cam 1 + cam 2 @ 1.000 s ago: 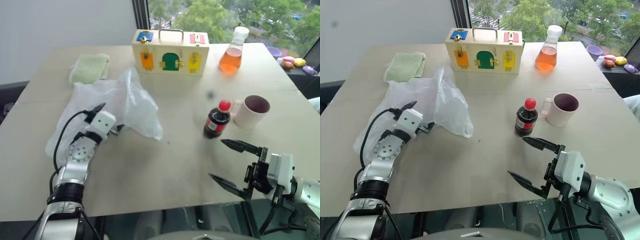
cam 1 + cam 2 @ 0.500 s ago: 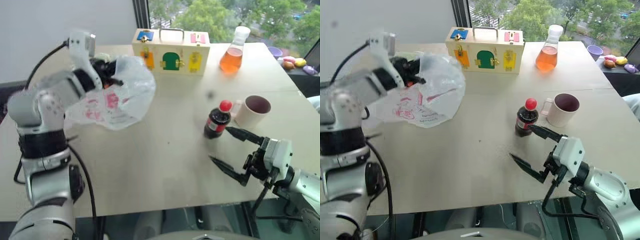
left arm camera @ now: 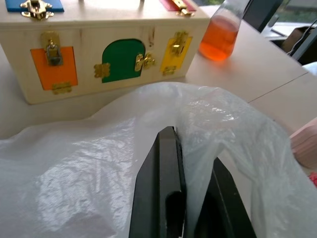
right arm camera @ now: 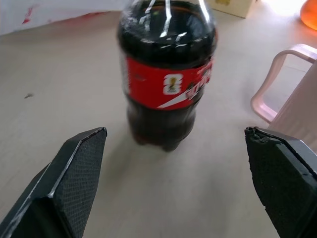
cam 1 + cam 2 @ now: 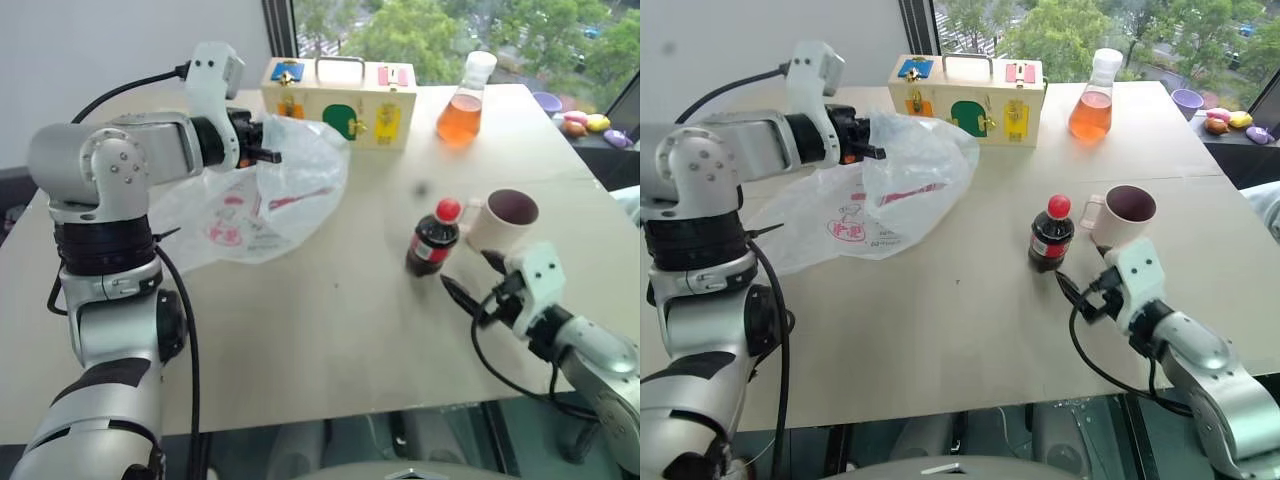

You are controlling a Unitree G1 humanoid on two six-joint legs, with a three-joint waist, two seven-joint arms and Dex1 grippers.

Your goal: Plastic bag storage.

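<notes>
Left hand raised, fingers pinched — right hand low, spread wide.

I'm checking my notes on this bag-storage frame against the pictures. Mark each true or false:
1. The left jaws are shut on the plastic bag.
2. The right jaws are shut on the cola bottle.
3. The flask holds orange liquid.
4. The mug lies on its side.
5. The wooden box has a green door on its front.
1. True: the left gripper pinches the plastic bag, lifted partly off the table.
2. False: the right gripper is open, its jaws either side of the cola bottle without touching it.
3. True: the flask holds orange liquid.
4. False: the mug stands upright.
5. True: the wooden box shows a green door.
</notes>
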